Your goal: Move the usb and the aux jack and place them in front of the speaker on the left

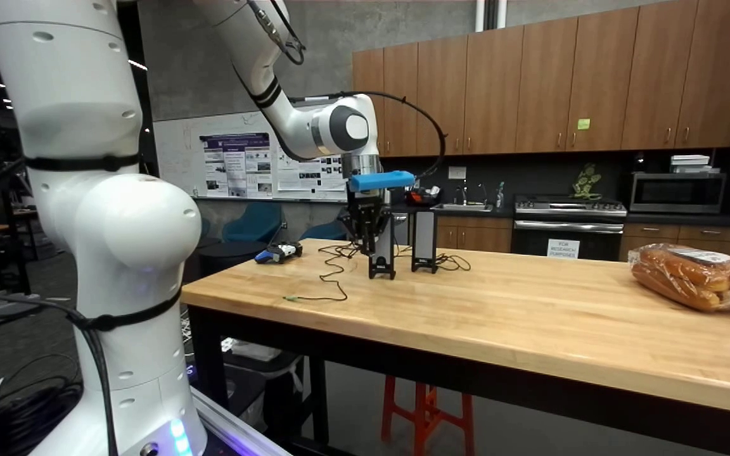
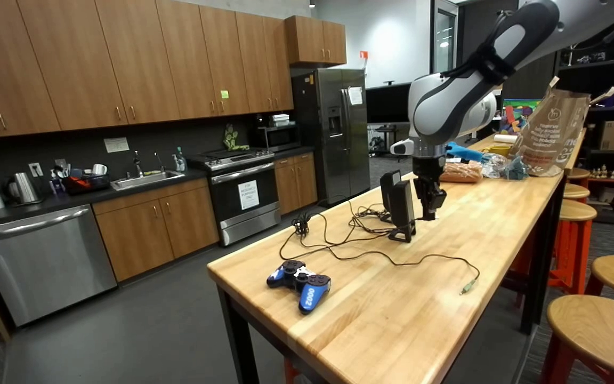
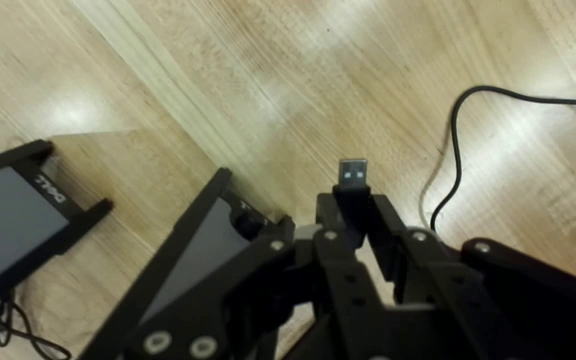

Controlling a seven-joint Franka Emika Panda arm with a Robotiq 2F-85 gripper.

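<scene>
Tool gripping USB plug, nearer speaker part-hidden, other speaker cropped in wrist view

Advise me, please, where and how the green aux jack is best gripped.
Take the aux jack by its green body, probably from straight above, closing across its narrow width: it lies flat on the table, slim, with its cord trailing from one end.

Wears rounded white casing, black straps, a looping black cable, glowing blue lights, and black jaws with round silver screws.
</scene>
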